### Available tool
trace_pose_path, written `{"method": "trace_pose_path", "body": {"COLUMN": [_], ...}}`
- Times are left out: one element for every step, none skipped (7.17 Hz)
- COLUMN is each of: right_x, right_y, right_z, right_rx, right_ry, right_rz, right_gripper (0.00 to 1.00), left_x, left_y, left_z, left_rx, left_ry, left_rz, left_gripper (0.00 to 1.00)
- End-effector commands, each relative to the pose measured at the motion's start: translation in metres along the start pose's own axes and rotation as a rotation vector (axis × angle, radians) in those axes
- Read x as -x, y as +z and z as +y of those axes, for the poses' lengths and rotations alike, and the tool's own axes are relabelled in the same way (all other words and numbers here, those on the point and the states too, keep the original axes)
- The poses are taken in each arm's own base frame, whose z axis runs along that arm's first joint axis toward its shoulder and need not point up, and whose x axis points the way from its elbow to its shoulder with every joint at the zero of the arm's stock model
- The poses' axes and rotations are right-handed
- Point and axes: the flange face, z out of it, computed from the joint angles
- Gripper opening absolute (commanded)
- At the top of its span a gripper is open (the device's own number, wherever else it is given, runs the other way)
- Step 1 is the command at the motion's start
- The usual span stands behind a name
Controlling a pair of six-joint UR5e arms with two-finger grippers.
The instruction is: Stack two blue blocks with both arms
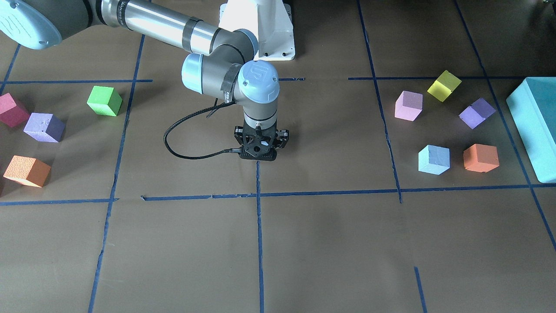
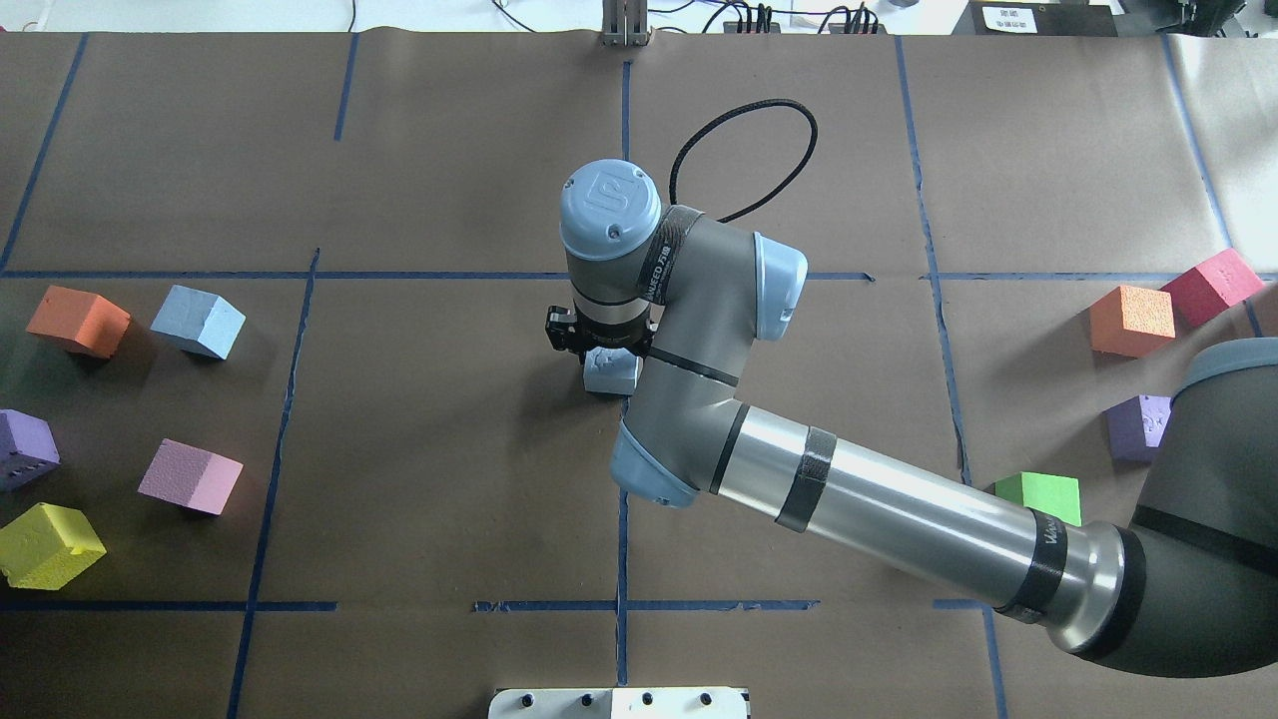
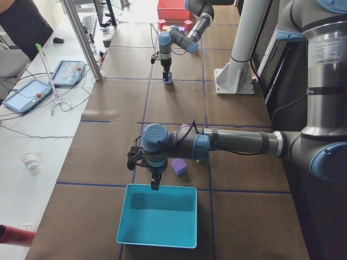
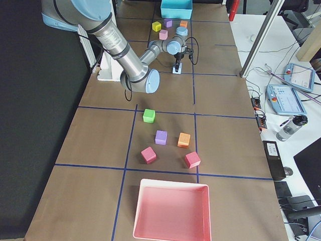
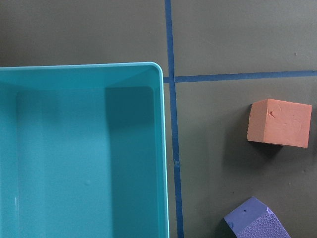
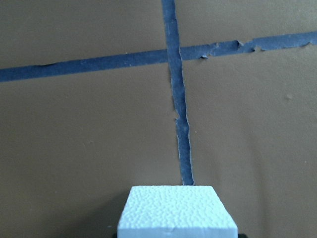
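My right gripper (image 1: 258,153) points straight down at the middle of the table, opening around a pale blue block (image 2: 611,371). The block fills the bottom centre of the right wrist view (image 6: 176,210), over a blue tape line, and sits at or just above the table surface. The second blue block (image 1: 433,159) rests on the table on my left side, beside an orange cube (image 1: 480,158); it also shows in the overhead view (image 2: 198,321). My left gripper (image 3: 155,185) hangs over the rim of the teal box (image 3: 157,216); I cannot tell whether it is open.
On my left lie pink (image 1: 408,105), yellow (image 1: 443,85) and purple (image 1: 477,113) cubes next to the teal box (image 1: 534,126). On my right lie green (image 1: 104,100), purple (image 1: 44,127), orange (image 1: 27,171) and red cubes. The white pedestal (image 1: 260,30) stands at my base.
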Motion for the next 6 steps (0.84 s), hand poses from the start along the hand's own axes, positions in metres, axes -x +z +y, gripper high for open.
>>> {"method": "trace_pose_path", "body": {"right_x": [-0.003,-0.003,-0.001,-0.002,-0.008,-0.017], "right_y": [0.003,0.003,-0.003,-0.024,-0.048,-0.08], "right_z": [-0.001,0.0,-0.001,-0.008,-0.019,-0.028], "right_rx": [0.001,0.003,0.0,-0.011,0.001,-0.002], "right_ry": [-0.033,-0.048,-0.053,-0.049,-0.025,-0.002], "right_rz": [0.008,0.007,-0.005,-0.031,-0.037,-0.044], "right_gripper": [0.98,0.99,0.99,0.99,0.99,0.99], "left_x": [0.0,-0.001,-0.004,-0.017,-0.033,-0.078], "left_y": [0.0,-0.001,-0.004,-0.012,-0.014,-0.007], "left_z": [-0.001,-0.003,-0.005,-0.014,-0.019,-0.025], "left_rx": [-0.001,-0.003,-0.009,-0.03,-0.04,-0.032], "left_ry": [-0.002,0.0,0.007,0.036,0.077,0.164], "left_rz": [0.0,-0.002,0.0,-0.003,0.001,0.015], "left_gripper": [1.0,1.0,1.0,1.0,1.0,1.0]}}
